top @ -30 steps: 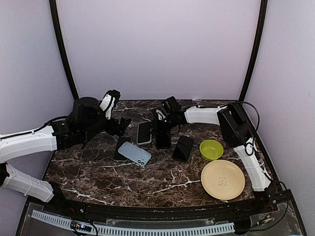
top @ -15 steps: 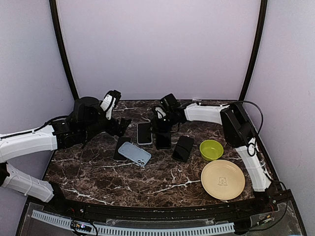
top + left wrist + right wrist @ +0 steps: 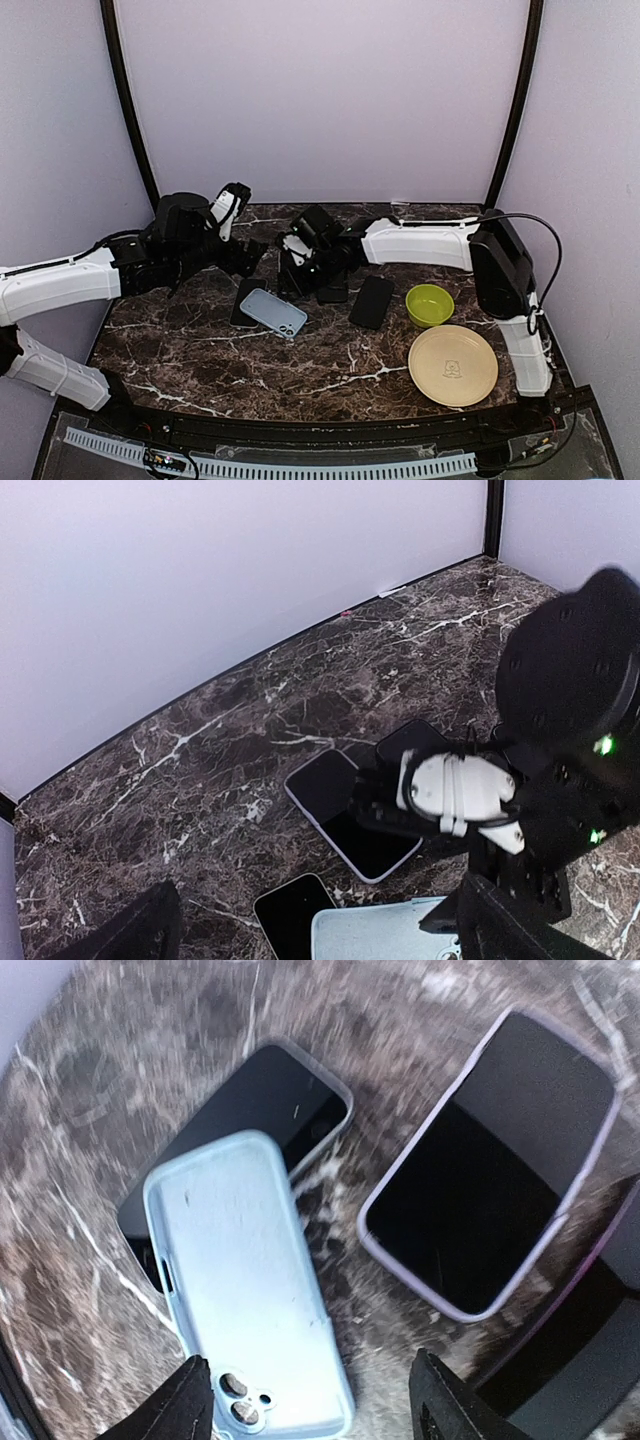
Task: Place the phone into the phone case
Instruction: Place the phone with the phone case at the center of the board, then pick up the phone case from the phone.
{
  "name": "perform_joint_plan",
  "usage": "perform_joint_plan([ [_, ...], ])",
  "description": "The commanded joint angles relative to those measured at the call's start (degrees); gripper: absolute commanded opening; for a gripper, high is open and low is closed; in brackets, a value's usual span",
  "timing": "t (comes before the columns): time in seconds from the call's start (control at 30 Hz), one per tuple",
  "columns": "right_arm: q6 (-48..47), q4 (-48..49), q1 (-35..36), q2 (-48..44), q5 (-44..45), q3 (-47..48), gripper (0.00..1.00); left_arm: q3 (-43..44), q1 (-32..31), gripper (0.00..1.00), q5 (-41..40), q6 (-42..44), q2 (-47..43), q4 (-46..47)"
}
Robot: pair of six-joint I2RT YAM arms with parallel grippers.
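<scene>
A light blue phone case [image 3: 274, 312] [image 3: 243, 1280] lies hollow side up, its camera holes nearest my right wrist camera. It rests partly on a black phone [image 3: 243, 298] [image 3: 250, 1110] [image 3: 293, 916]. Beside them lies a phone with a lilac rim [image 3: 497, 1165] [image 3: 347, 813], screen up. My right gripper [image 3: 293, 268] [image 3: 314, 1406] hovers open above the case's camera end, with nothing between its fingers. My left gripper [image 3: 248, 256] [image 3: 320, 946] is wide open just left of the phones, holding nothing. The case [image 3: 385, 932] shows at the bottom edge of the left wrist view.
Two more black phones [image 3: 332, 290] [image 3: 372, 300] lie right of the group. A green bowl [image 3: 430, 304] and a yellow plate [image 3: 452, 365] stand at the right. The white wall runs along the back of the marble table [image 3: 200, 350].
My right arm has swung left across the phones toward the blue case and its jaws have widened. The left arm has hardly moved.
</scene>
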Motion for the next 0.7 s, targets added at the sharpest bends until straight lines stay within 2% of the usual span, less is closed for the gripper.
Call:
perform_joint_plan([
  [0.0,-2.15,-3.3,0.76,3.86,3.38,1.1,0.66,1.32,0.36,0.98,0.58,-0.21,-0.35,-0.86],
  [0.17,-2.43,-2.48,1.81,4.7,1.62,-0.01,0.48,1.26,0.37,0.98,0.79,0.21,-0.36,-0.91],
  [0.37,-3.34,-1.78,2.71,4.83,2.56,-3.46,0.33,1.49,0.37,0.97,1.88,-0.1,-0.29,-1.11],
  [0.53,-4.44,-4.66,2.71,4.77,4.76,-2.49,0.01,1.51,0.49,0.93,2.75,-0.39,-0.21,-1.33],
  [0.63,-5.58,-2.58,2.8,0.47,6.74,-4.96,0.0,1.83,0.53,0.91,4.29,-0.63,-0.1,-1.64],
  [0.67,-6.29,-0.1,2.79,-1.92,8.12,-8.39,0.0,1.89,0.55,0.91,5.41,-0.67,-0.14,-1.62],
])
